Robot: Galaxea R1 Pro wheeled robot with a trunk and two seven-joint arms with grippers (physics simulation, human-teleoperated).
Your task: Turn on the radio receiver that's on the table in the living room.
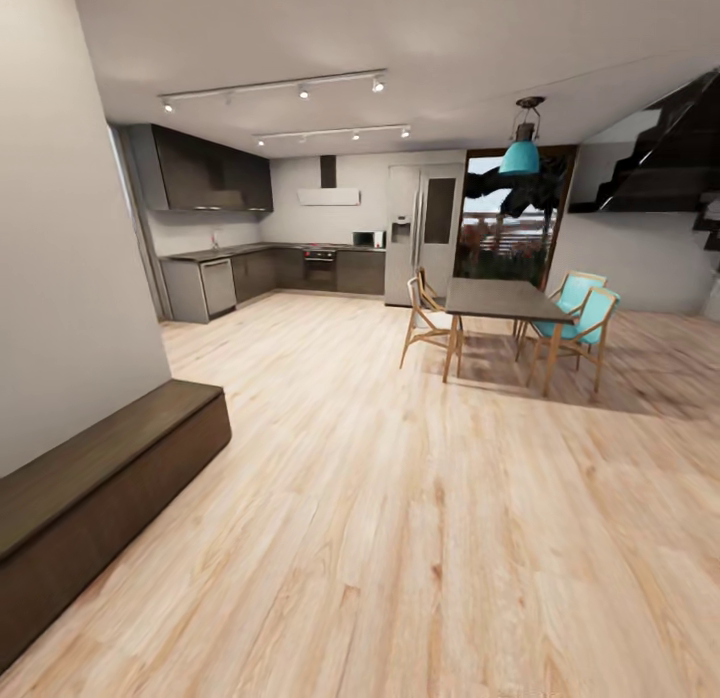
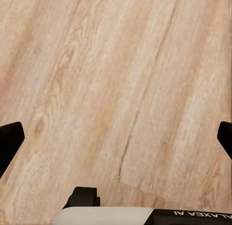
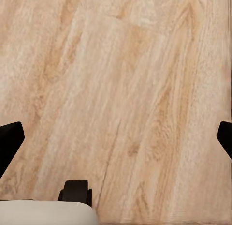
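I see pale wood floor (image 1: pixel 400 538), dark bench (image 1: pixel 90 488) left, grey dining table (image 1: pixel 500 300) ahead. Left gripper (image 2: pixel 116 138) and right gripper (image 3: pixel 116 138) both spread wide, empty.

Bench (image 1: pixel 90 488) (dark wood) cut off at frame edge.

The only writing I can read sits on my own body: in my left wrist view, a dark strip of casing (image 2: pixel 193 214) carries pale capital letters that appear upside down and run off the frame. I make out "ALAXEA AI", with the first letter cut away. From my head view, the kitchen appliances against the far wall are too small and soft for any brand, number or display to be read. My right wrist view has no letters on the pale casing (image 3: pixel 46 213) that I can make out.
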